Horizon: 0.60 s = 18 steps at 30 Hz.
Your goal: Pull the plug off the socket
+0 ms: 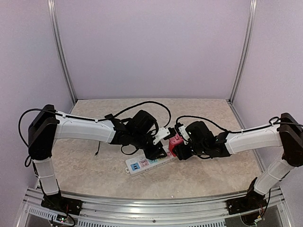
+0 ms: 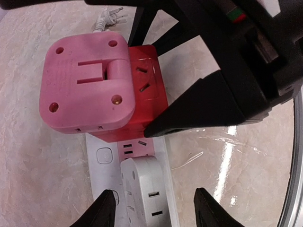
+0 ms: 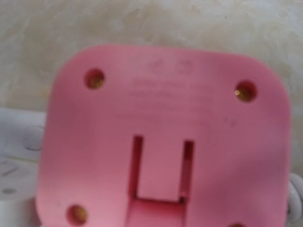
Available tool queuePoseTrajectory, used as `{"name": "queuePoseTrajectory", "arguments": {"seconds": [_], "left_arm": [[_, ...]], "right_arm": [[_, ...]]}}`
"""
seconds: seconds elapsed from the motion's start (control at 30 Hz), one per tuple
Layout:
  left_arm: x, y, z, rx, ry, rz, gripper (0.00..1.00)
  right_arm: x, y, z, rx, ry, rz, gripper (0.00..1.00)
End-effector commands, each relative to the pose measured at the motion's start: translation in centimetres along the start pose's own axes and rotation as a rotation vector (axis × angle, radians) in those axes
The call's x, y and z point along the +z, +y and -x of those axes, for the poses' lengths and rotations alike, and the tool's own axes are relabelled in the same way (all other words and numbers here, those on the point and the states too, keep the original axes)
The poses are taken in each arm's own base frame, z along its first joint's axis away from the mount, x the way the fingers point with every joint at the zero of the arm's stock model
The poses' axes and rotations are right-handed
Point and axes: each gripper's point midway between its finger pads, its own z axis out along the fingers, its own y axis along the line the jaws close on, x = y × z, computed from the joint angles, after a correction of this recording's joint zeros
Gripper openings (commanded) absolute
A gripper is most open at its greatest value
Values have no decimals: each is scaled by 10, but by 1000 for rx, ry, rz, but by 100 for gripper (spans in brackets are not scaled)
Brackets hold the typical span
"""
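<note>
The white power strip (image 1: 147,163) with pastel outlet faces lies on the table; it also shows in the left wrist view (image 2: 102,163). The plug is a pink and red cube adapter (image 1: 175,143) at the strip's right end, seen large in the left wrist view (image 2: 85,85) and filling the right wrist view (image 3: 161,142). My right gripper (image 1: 179,150) has a black finger (image 2: 203,106) on each side of the red body. My left gripper (image 2: 156,208) is open, its fingertips either side of a white adapter (image 2: 147,194) on the strip. Whether the plug's pins are still seated is hidden.
The strip's white cord with a loose plug end (image 2: 109,16) lies beyond the pink adapter. Black arm cables (image 1: 142,105) loop over the table's back half. White walls with metal posts (image 1: 61,52) close in the marble-patterned table.
</note>
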Motion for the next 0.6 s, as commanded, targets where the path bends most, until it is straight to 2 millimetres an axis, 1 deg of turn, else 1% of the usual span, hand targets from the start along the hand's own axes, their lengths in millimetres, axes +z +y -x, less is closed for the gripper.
{"name": "queuePoseTrajectory", "arguments": {"seconds": [0.0,0.17,0.27,0.37,0.57], "left_arm": [[10,4,-4,31,42,33,53],[15,7,-12,34,65,53,46],[18,12,-18,32,89,81,38],[17,17,-16,15,80,92,31],[13,16,-8,8,47,86,18]], "right_arm": [[2,-4,-19,4,54,0,0],[2,-4,-18,3,53,-1,0],[2,-4,-19,4,54,-1,0],[2,-5,-20,6,55,-2,0],[3,-5,-22,5,61,-4,0]]}}
